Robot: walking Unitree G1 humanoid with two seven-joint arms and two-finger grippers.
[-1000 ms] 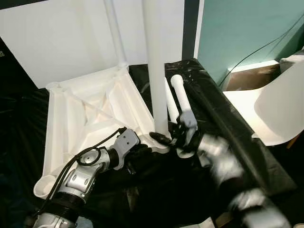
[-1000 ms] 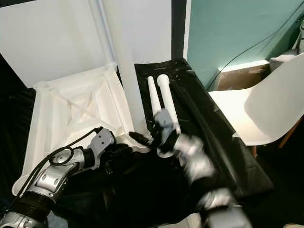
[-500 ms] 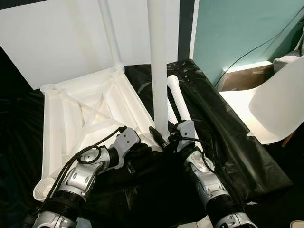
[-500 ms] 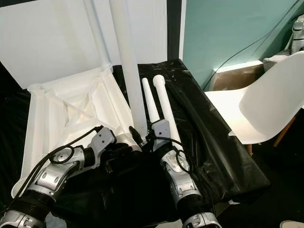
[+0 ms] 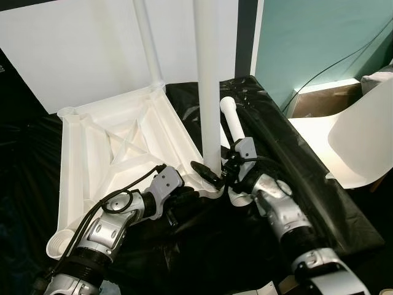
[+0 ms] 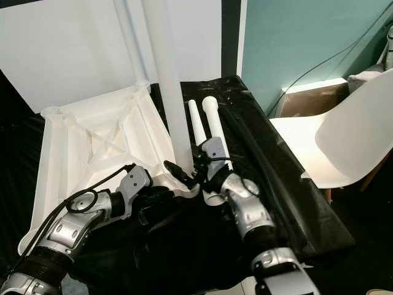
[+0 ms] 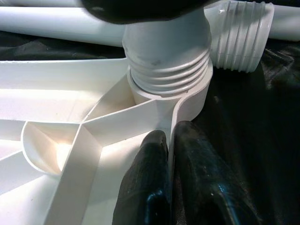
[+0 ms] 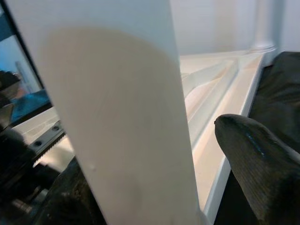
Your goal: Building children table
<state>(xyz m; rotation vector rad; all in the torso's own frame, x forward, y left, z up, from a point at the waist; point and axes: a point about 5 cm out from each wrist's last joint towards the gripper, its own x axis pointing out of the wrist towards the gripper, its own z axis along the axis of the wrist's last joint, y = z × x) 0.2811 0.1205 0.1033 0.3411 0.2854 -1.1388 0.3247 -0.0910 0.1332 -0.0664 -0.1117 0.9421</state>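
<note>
The leg (image 5: 209, 92) stands upright in the near corner socket of the upside-down tabletop (image 5: 116, 147), which lies on black sheeting (image 5: 295, 166). The right gripper (image 5: 216, 176) reaches in low from the right, fingers open around the leg's base. The left gripper (image 7: 171, 140) comes from the near side, its fingers (image 7: 145, 187) pinched on the tabletop's rim right by the socket, with two spare legs (image 6: 206, 129) just beside and a chair (image 5: 350, 141) well off right.

White plastic tabletop (image 5: 116, 147) lay upside down on black sheeting, ribbed underside up. One white leg (image 5: 207, 86) stood upright in the near corner socket (image 7: 187, 101), its threaded end (image 7: 168, 61) partly exposed above the socket. A second leg (image 5: 147, 43) stood upright at the far corner. Two loose legs (image 6: 207, 126) lay side by side just beside the tabletop, threaded ends pointing opposite ways.
</note>
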